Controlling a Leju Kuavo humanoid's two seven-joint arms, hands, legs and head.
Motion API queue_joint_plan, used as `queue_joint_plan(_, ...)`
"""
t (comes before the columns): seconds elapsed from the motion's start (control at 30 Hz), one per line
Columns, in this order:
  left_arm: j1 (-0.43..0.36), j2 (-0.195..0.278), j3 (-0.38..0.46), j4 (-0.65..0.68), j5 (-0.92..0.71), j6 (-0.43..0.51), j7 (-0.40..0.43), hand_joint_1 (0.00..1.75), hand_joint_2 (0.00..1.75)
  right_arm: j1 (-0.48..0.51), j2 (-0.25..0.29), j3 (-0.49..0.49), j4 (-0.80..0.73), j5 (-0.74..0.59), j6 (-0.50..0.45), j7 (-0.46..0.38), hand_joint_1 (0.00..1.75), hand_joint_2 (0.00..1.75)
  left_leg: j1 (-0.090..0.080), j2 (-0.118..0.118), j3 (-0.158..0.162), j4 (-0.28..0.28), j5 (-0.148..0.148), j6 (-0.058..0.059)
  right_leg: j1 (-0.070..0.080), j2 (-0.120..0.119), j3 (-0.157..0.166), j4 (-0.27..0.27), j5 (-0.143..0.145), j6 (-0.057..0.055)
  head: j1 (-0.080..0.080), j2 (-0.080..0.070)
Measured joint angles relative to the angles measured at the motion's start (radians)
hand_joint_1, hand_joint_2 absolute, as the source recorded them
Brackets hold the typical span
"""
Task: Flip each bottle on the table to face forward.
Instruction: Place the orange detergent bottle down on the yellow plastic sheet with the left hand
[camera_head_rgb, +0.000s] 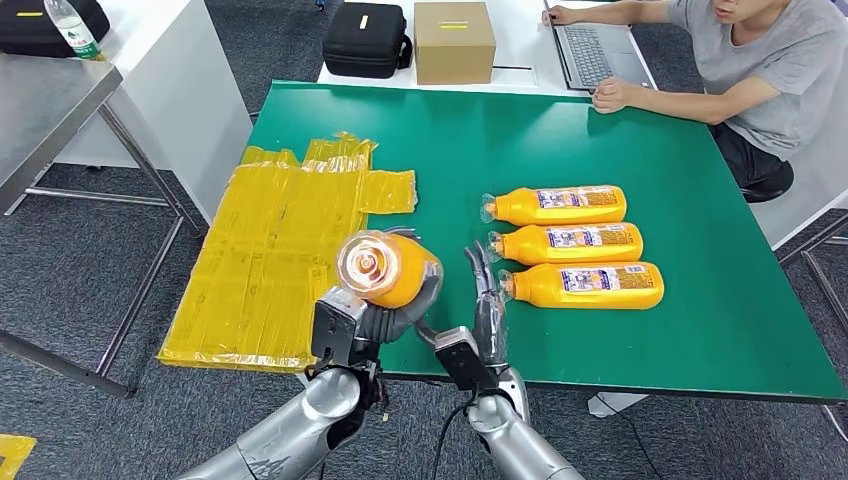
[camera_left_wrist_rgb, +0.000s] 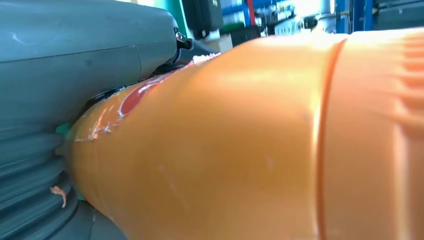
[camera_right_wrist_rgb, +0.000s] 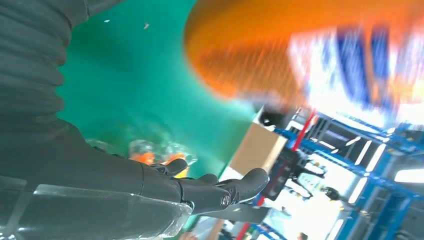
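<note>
My left hand (camera_head_rgb: 385, 318) grips an orange bottle (camera_head_rgb: 390, 268) lifted off the green table (camera_head_rgb: 330, 130) near its front edge, its clear cap end turned toward the camera. Close up, the orange bottle (camera_left_wrist_rgb: 250, 145) lies against the left hand's grey thumb (camera_left_wrist_rgb: 75, 60). My right hand (camera_head_rgb: 487, 300) stands just right of it, fingers straight and apart, holding nothing. In the right wrist view the right hand's dark fingers (camera_right_wrist_rgb: 215, 187) stretch out under the blurred orange bottle (camera_right_wrist_rgb: 300, 55). Three more orange bottles (camera_head_rgb: 560, 205) (camera_head_rgb: 570, 243) (camera_head_rgb: 585, 285) lie side by side at the centre right, labels up, caps pointing left.
A sheet of yellow packaging (camera_head_rgb: 275, 250) lies flat on the table's left part. A person (camera_head_rgb: 760, 60) sits at the far right corner with a laptop (camera_head_rgb: 595, 50). A cardboard box (camera_head_rgb: 454, 40) and a black bag (camera_head_rgb: 366, 40) stand beyond the table. A metal table (camera_head_rgb: 50, 110) stands at the left.
</note>
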Motion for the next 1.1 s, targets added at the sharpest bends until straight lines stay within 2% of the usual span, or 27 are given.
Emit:
queue_joint_plan(0.2,0.027,0.022,0.081,0.035,-0.209,0.001,0.007,1.75,1.75,0.007,-0.003,-0.035,0.027,-0.045,0.0,0.0,0.0,1.75,0.0,0.0,0.0,0.0,0.0,0.0,0.0,0.0,0.0,0.0,0.0,0.0,0.0,0.0)
queue_joint_plan(0.33,0.055,0.029,0.182,0.053,-0.416,0.001,0.027,1.75,1.75,0.013,-0.003,-0.078,0.043,-0.083,0.0,0.0,0.0,1.75,0.0,0.0,0.0,0.0,0.0,0.0,0.0,0.0,0.0,0.0,0.0,0.0,0.0,0.0)
queue_joint_plan(0.53,0.082,0.031,0.318,0.07,-0.546,0.001,0.047,1.75,1.75,0.015,0.0,-0.109,0.06,-0.121,0.0,0.0,0.0,1.75,0.0,0.0,0.0,0.0,0.0,0.0,0.0,0.0,0.0,0.0,0.0,0.0,0.0,0.0)
queue_joint_plan(0.77,0.091,0.031,0.443,0.083,-0.863,0.001,0.144,1.75,1.75,0.018,0.0,-0.125,0.067,-0.147,0.0,0.0,0.0,1.75,0.0,0.0,0.0,0.0,0.0,0.0,0.0,0.0,0.0,0.0,0.0,0.0,0.0,0.0)
queue_joint_plan(0.87,0.083,0.032,0.494,0.1,-1.09,0.001,0.273,1.75,1.75,0.019,0.0,-0.132,0.07,-0.153,0.0,0.0,0.0,1.75,0.0,0.0,0.0,0.0,0.0,0.0,0.0,0.0,0.0,0.0,0.0,0.0,0.0,0.0)
queue_joint_plan(0.97,0.032,0.047,0.517,0.181,-1.372,-0.006,0.511,1.75,1.75,0.019,0.002,-0.135,0.073,-0.166,0.0,0.0,0.0,1.75,0.0,0.0,0.0,0.0,0.001,-0.001,0.0,0.0,-0.001,0.0,0.001,-0.001,0.0,0.0)
queue_joint_plan(1.03,-0.015,0.065,0.507,0.258,-1.471,-0.027,0.648,1.75,1.75,0.02,0.002,-0.139,0.073,-0.165,0.0,0.0,0.0,1.75,0.0,0.0,0.0,0.0,0.001,-0.002,0.0,0.001,-0.001,0.001,0.001,-0.002,0.0,0.0)
queue_joint_plan(1.1,-0.059,0.08,0.489,0.334,-1.527,-0.066,0.727,1.75,1.75,0.022,0.003,-0.149,0.073,-0.16,0.0,0.0,0.0,1.75,0.001,0.0,0.0,0.0,0.002,-0.002,0.0,0.001,-0.002,0.001,0.002,-0.003,0.0,0.0)
